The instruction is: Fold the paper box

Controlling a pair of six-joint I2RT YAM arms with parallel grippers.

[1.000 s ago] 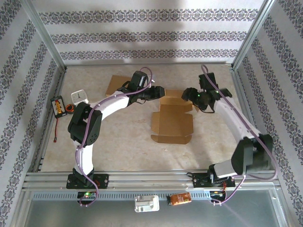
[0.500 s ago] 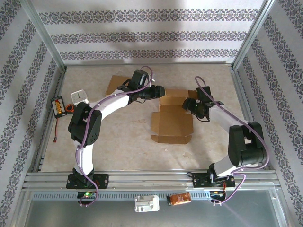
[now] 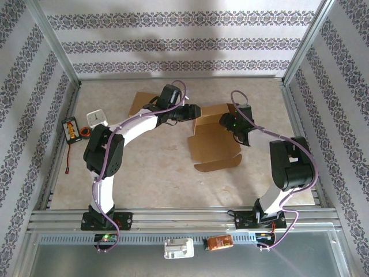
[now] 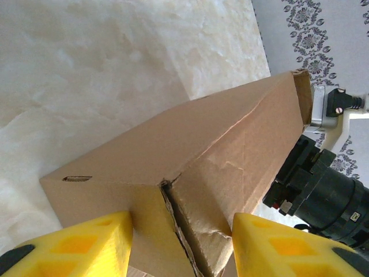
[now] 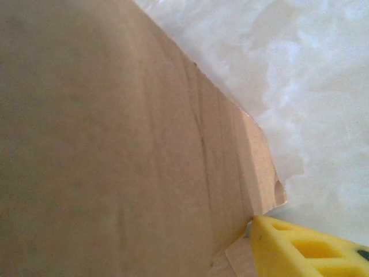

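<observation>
Delta vs 1 s ago, top cam: the right arm (image 3: pixel 288 167) has pulled in. Its elbow was swung out toward the right rail and now sits a little closer to the box. The right gripper (image 3: pixel 230 122) has moved left, onto the far-right corner of the paper box (image 3: pixel 212 144).

The box was lying opened out with its flaps spread and its far panel already tipped up. Now the far panel (image 3: pixel 211 113) still reads as tipped up, the outline has shifted, and the near flap (image 3: pixel 219 164) curls out at the front. The left arm (image 3: pixel 132 124) is unchanged, with the left gripper (image 3: pixel 195 111) at the far-left corner in all three frames.

The box is mid-table (image 3: pixel 155 173), between the two grippers.

Left wrist cam: yellow fingers (image 4: pixel 92 245) sit either side of a torn crease at a folded corner. Cardboard fills the gap and both pads look pressed against it, so the claw is partly closed and clamped on the box. The raised panel runs away from the camera.

Right wrist cam: plain brown panel up close, with one yellow finger (image 5: pixel 305 248) touching its edge by a notched corner. The other finger is out of frame, so I can't tell the opening or whether it has a hold.

Writing: there's a small white label (image 4: pixel 354 217) on the right arm's black wrist housing (image 4: pixel 323 193), too small to read. Same for the markings on the orange-and-black device (image 3: pixel 71 129) at the table's left edge.
</observation>
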